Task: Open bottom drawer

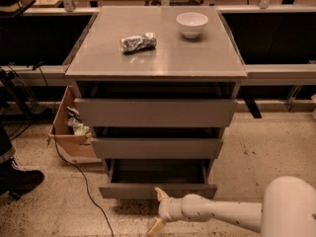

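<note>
Nearest to me, at 5 o'clock, the white arm [222, 212] reaches in from the right. Its gripper [158, 210] sits at 6 o'clock, just in front of the bottom drawer [123, 190]. The two tan fingers [161, 194] are spread wide and hold nothing. One points up at the drawer front, the other down at the speckled floor [261, 152]. I cannot tell whether the upper tip touches the front's lower edge.

The bottom drawer stands open, its flat grey front jutting past the two fronts above it, with its grey tray [158, 172] showing inside. At 8 o'clock I see a dark boot [17, 179] and a black cable [79, 172] trailing over the floor. A cardboard box [66, 132] sits beside the cabinet's left side.

Above come the middle drawer front [157, 148] and the taller top drawer front [155, 112]. Farther off, the cabinet top [163, 63] carries a crumpled foil packet [138, 42] at 11 o'clock and a white bowl [192, 23] at 1 o'clock, well apart.
</note>
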You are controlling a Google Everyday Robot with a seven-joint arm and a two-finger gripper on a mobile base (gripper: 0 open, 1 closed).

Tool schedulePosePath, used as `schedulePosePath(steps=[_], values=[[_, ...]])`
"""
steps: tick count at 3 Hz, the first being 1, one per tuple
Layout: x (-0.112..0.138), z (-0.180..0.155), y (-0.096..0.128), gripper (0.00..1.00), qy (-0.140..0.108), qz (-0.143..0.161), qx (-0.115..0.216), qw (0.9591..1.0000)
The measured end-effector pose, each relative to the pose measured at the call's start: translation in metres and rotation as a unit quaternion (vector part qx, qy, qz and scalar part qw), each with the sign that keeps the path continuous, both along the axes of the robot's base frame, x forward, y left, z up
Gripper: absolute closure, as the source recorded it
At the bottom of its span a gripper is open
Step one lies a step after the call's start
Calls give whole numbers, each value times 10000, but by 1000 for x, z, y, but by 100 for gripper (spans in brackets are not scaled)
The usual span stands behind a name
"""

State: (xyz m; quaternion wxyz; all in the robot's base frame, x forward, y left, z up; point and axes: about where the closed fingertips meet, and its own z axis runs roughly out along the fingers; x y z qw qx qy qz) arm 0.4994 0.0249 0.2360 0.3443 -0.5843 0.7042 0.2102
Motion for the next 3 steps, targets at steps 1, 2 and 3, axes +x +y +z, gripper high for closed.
schedulePosePath(steps=[1, 2, 3], values=[[0, 0, 0, 0, 0, 2, 3, 10000], [17, -6, 7, 0, -266, -8, 98, 9996], [42, -18, 12, 0, -540, -99, 37, 9985]])
